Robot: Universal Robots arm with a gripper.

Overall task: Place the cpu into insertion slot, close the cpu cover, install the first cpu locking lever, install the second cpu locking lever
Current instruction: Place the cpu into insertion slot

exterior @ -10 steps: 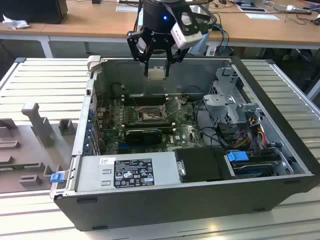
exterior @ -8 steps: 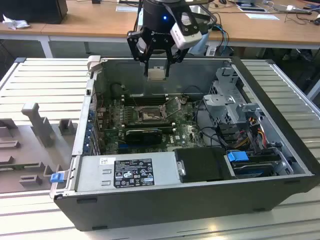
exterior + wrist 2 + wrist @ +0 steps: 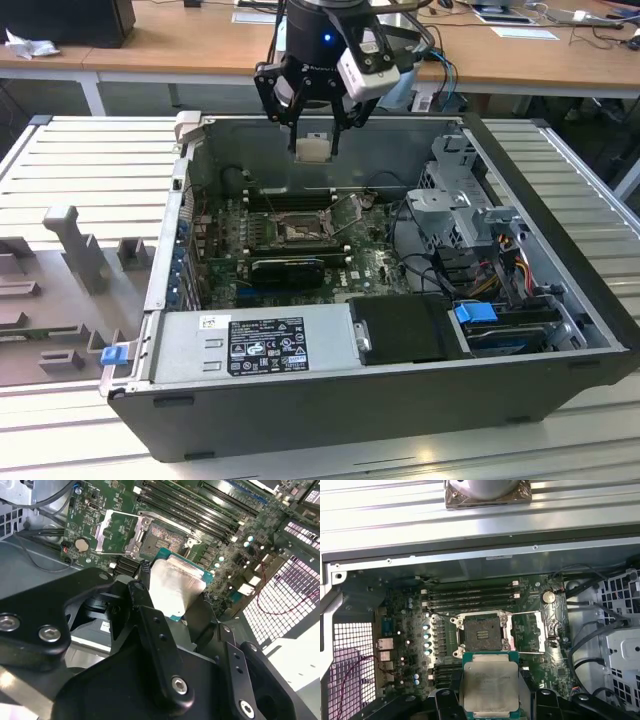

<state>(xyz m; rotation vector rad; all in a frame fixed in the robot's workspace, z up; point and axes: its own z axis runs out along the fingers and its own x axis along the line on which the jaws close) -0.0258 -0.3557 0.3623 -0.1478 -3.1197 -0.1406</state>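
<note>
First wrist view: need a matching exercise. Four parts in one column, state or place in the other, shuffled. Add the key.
Parts
1. cpu
2. insertion slot
3. cpu cover
4. memory slots

States
A. long black rows alongside the insertion slot
B. swung open, lying beside the insertion slot
C. held in the pincer, not yet seated
D. uncovered, nothing seated in it

Pairs: 1-C, 2-D, 3-B, 4-A

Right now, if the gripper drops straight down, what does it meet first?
Probably the square dark silver-rimmed insertion slot, open under the held pale silver square cpu; depth is unclear.
</note>
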